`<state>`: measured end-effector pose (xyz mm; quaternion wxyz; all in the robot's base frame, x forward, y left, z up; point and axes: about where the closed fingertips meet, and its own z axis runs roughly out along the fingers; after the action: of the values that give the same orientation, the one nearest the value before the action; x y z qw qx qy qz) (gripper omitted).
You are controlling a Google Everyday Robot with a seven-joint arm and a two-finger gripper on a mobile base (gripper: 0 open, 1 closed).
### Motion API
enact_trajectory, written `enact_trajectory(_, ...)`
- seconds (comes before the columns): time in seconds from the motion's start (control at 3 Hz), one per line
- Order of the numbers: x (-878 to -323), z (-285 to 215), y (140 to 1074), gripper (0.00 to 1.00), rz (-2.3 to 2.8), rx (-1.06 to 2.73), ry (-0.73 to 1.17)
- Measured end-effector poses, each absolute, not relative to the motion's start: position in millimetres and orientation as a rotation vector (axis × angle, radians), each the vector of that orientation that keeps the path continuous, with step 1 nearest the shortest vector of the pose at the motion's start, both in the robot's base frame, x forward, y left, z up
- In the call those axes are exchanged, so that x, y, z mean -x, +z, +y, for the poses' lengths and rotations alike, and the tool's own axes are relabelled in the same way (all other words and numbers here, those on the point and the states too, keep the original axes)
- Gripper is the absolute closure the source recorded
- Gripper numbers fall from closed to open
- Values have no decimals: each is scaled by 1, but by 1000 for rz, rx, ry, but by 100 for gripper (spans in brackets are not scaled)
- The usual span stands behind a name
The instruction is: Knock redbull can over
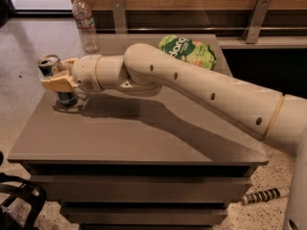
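The redbull can (49, 64) stands at the far left edge of the grey table (144, 133). It is blue and silver, its silver top shows, and it leans with the top to the left. My gripper (58, 79) is at the can's middle and crosses in front of it, hiding the can's mid-section. The can's base (66, 98) rests on the table just below the gripper. My cream arm (192, 87) reaches in from the right across the table.
A clear plastic water bottle (85, 23) stands at the table's back left. A green snack bag (188, 51) lies at the back behind my arm. A wooden wall with metal brackets runs along the back. The floor drops off left of the can.
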<state>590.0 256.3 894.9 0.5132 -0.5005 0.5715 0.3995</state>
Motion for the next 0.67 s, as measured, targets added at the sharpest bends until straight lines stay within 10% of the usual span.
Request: enact_trajectory(0.67,-590,222,910,100,1531,1325,849)
